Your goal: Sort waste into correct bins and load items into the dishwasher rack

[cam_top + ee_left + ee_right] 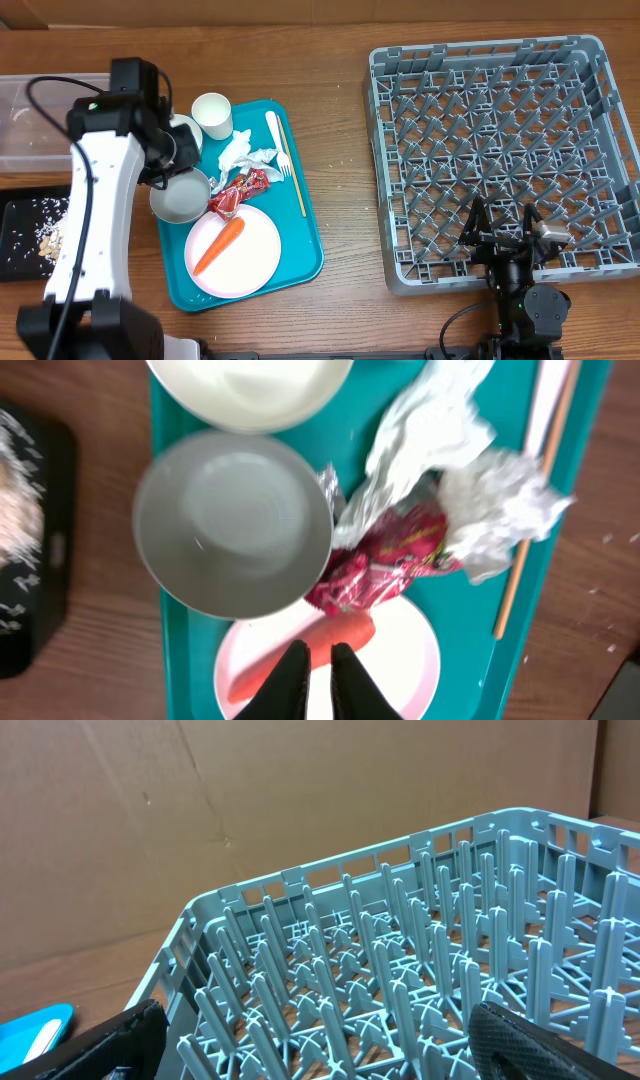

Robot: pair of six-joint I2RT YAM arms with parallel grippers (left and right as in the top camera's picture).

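Left gripper [318, 658] narrowly apart, carrot [342, 632] on pink plate [405, 660] in teal tray [185, 652], right gripper [325, 1045] wide by rack [400, 970]

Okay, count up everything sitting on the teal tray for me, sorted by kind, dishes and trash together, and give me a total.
Bowls: 2
Plate: 1
Cup: 1
Fork: 1
Wooden stick: 1
Carrot: 1
Red wrapper: 1
Crumpled napkins: 2 clumps
Total: 10
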